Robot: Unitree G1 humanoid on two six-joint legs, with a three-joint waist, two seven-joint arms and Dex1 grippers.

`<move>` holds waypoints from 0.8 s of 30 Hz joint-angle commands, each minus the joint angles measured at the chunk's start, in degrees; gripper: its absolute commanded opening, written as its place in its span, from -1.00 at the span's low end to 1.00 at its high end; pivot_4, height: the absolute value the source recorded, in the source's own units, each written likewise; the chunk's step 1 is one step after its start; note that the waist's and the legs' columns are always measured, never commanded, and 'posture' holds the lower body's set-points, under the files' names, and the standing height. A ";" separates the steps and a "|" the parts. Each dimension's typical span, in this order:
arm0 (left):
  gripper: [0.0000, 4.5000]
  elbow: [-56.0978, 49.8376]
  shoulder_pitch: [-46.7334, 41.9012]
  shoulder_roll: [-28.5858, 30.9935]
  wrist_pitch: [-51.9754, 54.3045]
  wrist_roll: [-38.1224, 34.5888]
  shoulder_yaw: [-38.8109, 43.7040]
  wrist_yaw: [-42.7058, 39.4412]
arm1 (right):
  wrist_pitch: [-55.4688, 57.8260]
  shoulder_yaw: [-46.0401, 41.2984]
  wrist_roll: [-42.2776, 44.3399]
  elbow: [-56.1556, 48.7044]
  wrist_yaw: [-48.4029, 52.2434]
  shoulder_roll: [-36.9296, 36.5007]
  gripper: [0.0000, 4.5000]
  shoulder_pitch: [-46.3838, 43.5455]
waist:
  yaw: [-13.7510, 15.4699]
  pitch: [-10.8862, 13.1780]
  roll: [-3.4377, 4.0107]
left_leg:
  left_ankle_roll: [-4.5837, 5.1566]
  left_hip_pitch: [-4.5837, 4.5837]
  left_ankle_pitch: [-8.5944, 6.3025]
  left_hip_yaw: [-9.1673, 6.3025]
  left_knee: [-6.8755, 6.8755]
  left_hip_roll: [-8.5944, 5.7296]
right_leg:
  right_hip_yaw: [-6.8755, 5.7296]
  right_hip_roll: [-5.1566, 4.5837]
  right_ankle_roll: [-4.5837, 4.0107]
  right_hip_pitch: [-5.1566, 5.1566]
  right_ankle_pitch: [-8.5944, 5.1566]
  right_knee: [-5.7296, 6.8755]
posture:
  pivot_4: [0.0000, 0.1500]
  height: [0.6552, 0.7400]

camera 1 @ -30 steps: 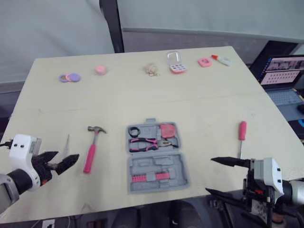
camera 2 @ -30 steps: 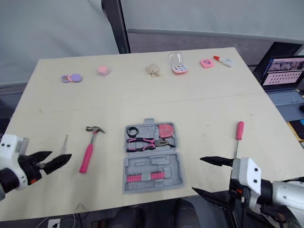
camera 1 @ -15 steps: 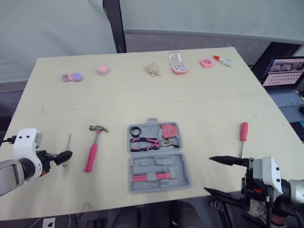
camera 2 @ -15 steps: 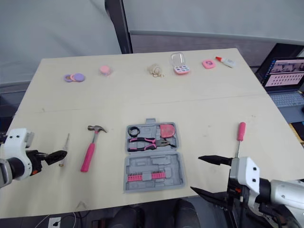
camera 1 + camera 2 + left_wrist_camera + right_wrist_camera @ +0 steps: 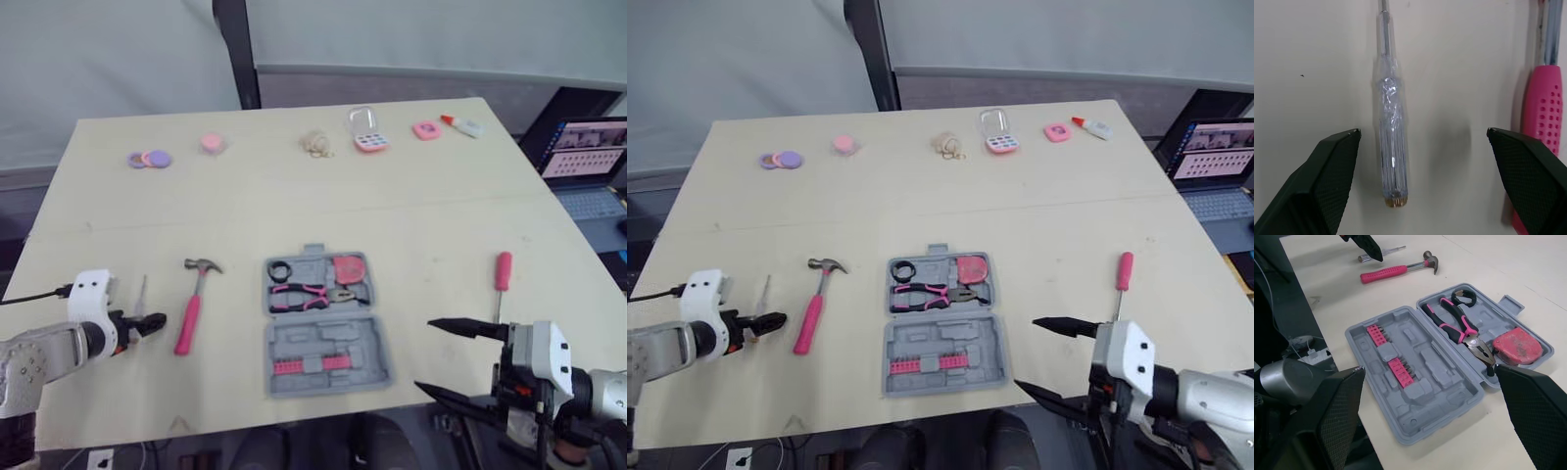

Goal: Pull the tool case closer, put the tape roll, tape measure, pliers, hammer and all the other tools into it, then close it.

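Jaws on the left arm stand spread wide, low over the counter near its left front edge. The left wrist view shows what the head views leave too small to read: a clear-handled screwdriver lies between the two fingertips, nearer one of them and touched by neither, its brass-coloured butt end toward the camera. Just to its right lies the hammer, pink grip toward the front edge and steel head away, so it sits between that screwdriver and the case. At mid-counter the grey tool case lies open flat near the front edge. The right wrist view gives its contents plainly: the black tape roll, the pink-handled pliers and the red tape measure sit in the far half, and strips of pink bits in the near half. Right of the case the right arm's jaws hang wide apart at the front edge, and just beyond them a pink-handled screwdriver lies on the counter, well apart from the case. Along the far edge sit purple discs, a pink puck, a tangle of rubber bands, a clear-lidded pink box, a pink pad and a glue bottle. A laptop stands off the right side.
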 commanded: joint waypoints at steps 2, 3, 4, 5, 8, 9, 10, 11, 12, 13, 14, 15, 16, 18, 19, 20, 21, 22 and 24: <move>0.98 2.76 -1.81 0.52 -3.32 3.97 -1.99 -2.94 | 0.40 -1.64 0.28 -2.53 -0.93 -0.80 0.99 0.70 | 0.02 0.00 0.00 | 0.00 0.00 0.00 0.03 0.00 0.00 | 0.00 0.00 0.00 -0.01 0.00 0.00 | 1.00 1.00; 0.98 3.43 -2.34 0.49 -3.65 4.57 -2.42 -3.37 | 0.44 -1.82 0.28 -2.69 -1.00 -0.80 0.99 0.97 | 0.03 0.00 0.00 | 0.00 0.00 0.00 0.06 0.00 0.00 | -0.01 0.00 0.00 -0.01 0.00 0.01 | 1.00 1.00; 0.98 4.12 -2.86 0.55 -4.06 5.21 -3.05 -3.97 | 0.56 -1.99 0.32 -2.85 -1.12 -0.84 0.99 1.19 | 0.06 0.00 0.00 | 0.00 0.00 0.00 0.07 0.01 0.00 | 0.00 -0.01 0.00 -0.01 0.00 0.02 | 1.00 1.00; 0.98 4.80 -3.32 0.50 -4.48 5.85 -3.60 -4.49 | 0.64 -2.18 0.36 -2.99 -1.21 -0.88 0.99 1.40 | 0.10 0.00 0.00 | 0.00 0.03 0.00 0.07 0.01 0.00 | 0.00 -0.01 0.00 0.00 0.00 0.06 | 1.00 1.00; 0.98 6.68 -4.34 0.22 -5.70 7.78 -4.78 -5.82 | 1.00 -2.83 0.53 -3.45 -1.53 -0.99 0.99 1.86 | 0.18 -0.02 0.03 | -0.02 0.05 0.01 0.15 0.02 0.00 | 0.00 -0.02 0.00 0.01 0.00 0.09 | 1.00 1.00; 0.98 7.08 -4.62 0.11 -5.87 8.29 -5.05 -6.20 | 1.17 -3.10 0.59 -3.59 -1.62 -1.01 0.99 2.00 | 0.21 -0.04 0.07 | -0.02 0.05 0.01 0.17 0.02 0.00 | 0.00 -0.02 0.00 0.02 0.00 0.10 | 1.00 1.00; 0.98 7.29 -4.84 -0.03 -5.93 8.65 -5.22 -6.55 | 1.31 -3.34 0.64 -3.72 -1.71 -1.00 0.99 2.20 | 0.24 -0.05 0.08 | -0.02 0.06 0.01 0.18 0.02 0.00 | 0.00 -0.02 0.00 0.02 0.00 0.11 | 1.00 1.00; 0.98 7.39 -4.98 -0.11 -5.99 9.03 -5.42 -6.91 | 1.39 -3.51 0.63 -3.82 -1.73 -0.98 0.99 2.41 | 0.24 -0.05 0.08 | -0.02 0.06 0.02 0.20 0.02 -0.01 | -0.01 -0.03 0.00 0.03 0.00 0.13 | 1.00 1.00; 0.98 7.55 -5.11 -0.22 -6.07 9.45 -5.63 -7.22 | 1.44 -3.66 0.60 -3.92 -1.72 -0.97 0.99 2.62 | 0.24 -0.06 0.09 | -0.03 0.07 0.02 0.23 0.02 -0.01 | -0.01 -0.03 0.00 0.03 0.00 0.13 | 1.00 1.00; 0.98 7.70 -5.19 -0.37 -6.16 9.88 -5.76 -7.50 | 1.52 -3.80 0.62 -4.01 -1.75 -0.94 0.99 2.76 | 0.23 -0.06 0.10 | -0.04 0.08 0.02 0.26 0.02 -0.01 | -0.01 -0.03 0.00 0.03 0.00 0.15 | 1.00 1.00; 0.98 7.82 -5.21 -0.47 -6.25 10.26 -5.88 -7.76 | 1.58 -3.92 0.64 -4.08 -1.82 -0.90 0.99 2.88 | 0.23 -0.07 0.11 | -0.04 0.09 0.02 0.28 0.02 0.00 | 0.00 -0.03 0.00 0.03 0.00 0.16 | 1.00 1.00; 0.98 7.93 -5.23 -0.52 -6.31 10.61 -5.97 -7.97 | 1.62 -4.04 0.66 -4.14 -1.87 -0.89 0.99 2.97 | 0.23 -0.07 0.12 | -0.04 0.09 0.02 0.30 0.02 0.00 | 0.00 -0.03 0.00 0.03 0.00 0.17 | 1.00 1.00; 0.98 7.94 -5.25 -0.74 -6.22 10.80 -5.78 -8.04 | 1.66 -4.13 0.66 -4.17 -1.95 -0.90 0.99 2.99 | 0.22 -0.08 0.14 | -0.04 0.10 0.02 0.31 0.02 0.00 | 0.00 -0.03 0.00 0.03 0.00 0.18 | 1.00 1.00; 0.98 7.81 -5.15 -1.01 -6.05 11.31 -5.60 -8.21 | 1.65 -4.24 0.61 -4.19 -2.03 -0.86 0.99 3.11 | 0.23 -0.10 0.16 | -0.04 0.12 0.03 0.31 0.02 0.00 | 0.00 -0.03 0.00 0.03 0.00 0.19 | 1.00 1.00; 0.88 7.70 -5.10 -1.24 -5.88 11.54 -5.43 -8.18 | 1.63 -4.28 0.58 -4.20 -2.02 -0.85 1.00 3.21 | 0.23 -0.11 0.18 | -0.04 0.12 0.02 0.31 0.02 0.00 | 0.00 -0.03 0.00 0.04 0.00 0.18 | 1.00 1.00; 0.75 7.61 -5.08 -1.52 -5.51 11.69 -5.15 -8.09 | 1.58 -4.32 0.54 -4.17 -1.99 -0.84 1.00 3.29 | 0.21 -0.11 0.19 | -0.04 0.13 0.02 0.31 0.02 0.00 | 0.00 -0.03 0.00 0.04 0.00 0.19 | 1.00 1.00; 0.63 7.50 -5.05 -1.75 -5.21 11.90 -4.98 -8.03 | 1.57 -4.32 0.49 -4.08 -1.99 -0.87 1.00 3.30 | 0.20 -0.11 0.19 | -0.04 0.13 0.02 0.31 0.01 0.00 | 0.01 -0.03 0.00 0.04 0.00 0.18 | 1.00 1.00; 0.41 7.41 -5.02 -1.97 -4.99 12.15 -4.81 -8.05 | 1.54 -4.29 0.44 -4.02 -1.98 -0.90 1.00 3.31 | 0.20 -0.11 0.19 | -0.04 0.14 0.02 0.31 0.01 0.00 | 0.01 -0.03 0.00 0.04 0.00 0.18 | 1.00 1.00; -0.03 7.22 -5.02 -2.43 -4.60 12.79 -4.44 -8.03 | 1.57 -4.18 0.38 -3.84 -2.03 -0.99 1.00 3.15 | 0.23 -0.12 0.18 | -0.04 0.13 0.02 0.32 0.01 -0.01 | 0.00 -0.04 0.00 0.04 0.00 0.18 | 1.00 1.00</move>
